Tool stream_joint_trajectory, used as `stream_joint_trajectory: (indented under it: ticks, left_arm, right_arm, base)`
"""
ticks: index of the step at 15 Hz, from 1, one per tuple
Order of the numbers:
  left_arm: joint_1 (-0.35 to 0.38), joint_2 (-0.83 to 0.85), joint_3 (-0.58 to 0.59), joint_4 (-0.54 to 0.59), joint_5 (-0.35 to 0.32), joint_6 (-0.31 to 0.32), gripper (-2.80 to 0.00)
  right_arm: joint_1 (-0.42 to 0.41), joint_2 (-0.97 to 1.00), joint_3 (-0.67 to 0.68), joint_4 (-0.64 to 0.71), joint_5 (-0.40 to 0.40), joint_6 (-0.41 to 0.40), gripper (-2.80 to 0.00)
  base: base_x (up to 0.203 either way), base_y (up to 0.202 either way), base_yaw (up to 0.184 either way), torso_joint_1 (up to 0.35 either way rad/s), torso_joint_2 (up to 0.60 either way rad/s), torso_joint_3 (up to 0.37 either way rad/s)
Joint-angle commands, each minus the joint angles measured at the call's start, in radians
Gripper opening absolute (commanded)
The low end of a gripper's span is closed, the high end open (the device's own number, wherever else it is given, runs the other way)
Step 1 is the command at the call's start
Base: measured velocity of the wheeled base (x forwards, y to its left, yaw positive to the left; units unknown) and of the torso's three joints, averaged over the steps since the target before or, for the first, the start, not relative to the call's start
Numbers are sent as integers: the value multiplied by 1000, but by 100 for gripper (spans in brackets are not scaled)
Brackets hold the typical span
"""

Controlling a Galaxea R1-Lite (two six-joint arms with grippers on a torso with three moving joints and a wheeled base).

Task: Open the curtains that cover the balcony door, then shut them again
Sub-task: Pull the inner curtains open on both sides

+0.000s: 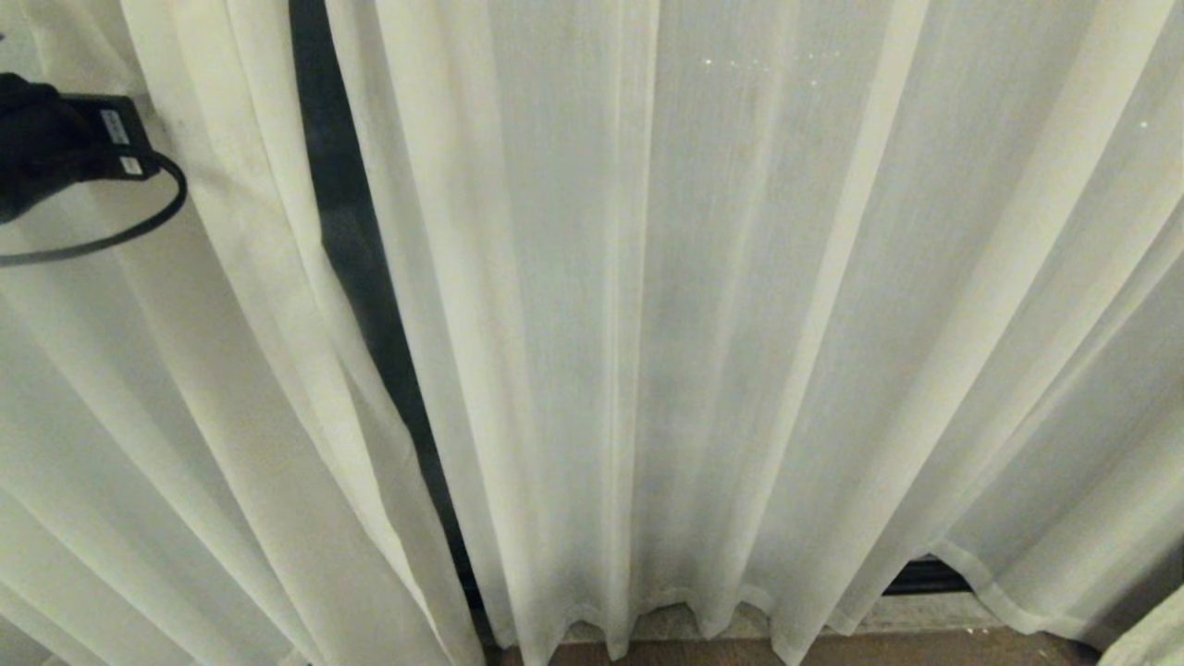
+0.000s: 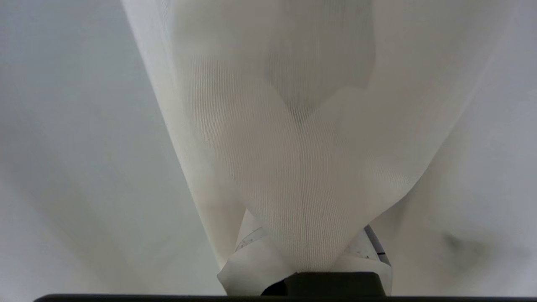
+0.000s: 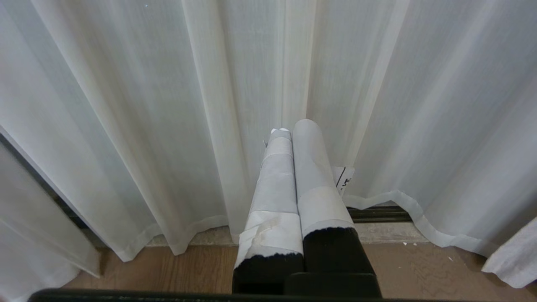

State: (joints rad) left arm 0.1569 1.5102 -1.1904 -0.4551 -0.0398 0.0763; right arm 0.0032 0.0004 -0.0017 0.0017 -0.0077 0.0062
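The curtains [image 1: 721, 324] hang almost all the way across the balcony door [image 1: 356, 250]; only a thin dark strip of door shows in a gap between two panels. Can't tell if this is the opening part or the closing part, but I think there's lots left to do. The left gripper [image 2: 308, 262] is up high at the left & its fingers are pinched tight on a fold of curtain, cloth draped right over it. The right gripper [image 3: 293, 130] is down low, fingers pressed together w/ nothing in them, curtain just in front
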Motion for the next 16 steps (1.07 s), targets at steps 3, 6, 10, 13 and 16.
stream_joint_trajectory:
  ticks: [3,6,10,13,16]
  left_arm:
    - [35,-42,34,-5,1,-47,-280]
    - [42,-71,87,-2,2,-52,-280]
    - [47,-66,87,0,-2,-43,-280]
    - [49,-61,83,0,-2,-43,-280]
    - [51,-57,85,-2,0,-43,-280]
  right_arm:
    - [0,1,0,0,0,0,-280]
    - [1,1,0,0,0,0,-280]
    - [1,1,0,0,0,0,-280]
    - [0,1,0,0,0,0,-280]
    - [0,1,0,0,0,0,-280]
  base:
    - [0,0,0,0,0,0]
    - [0,0,0,0,0,0]
    - [0,0,0,0,0,0]
    - [0,0,0,0,0,0]
    - [0,0,0,0,0,0]
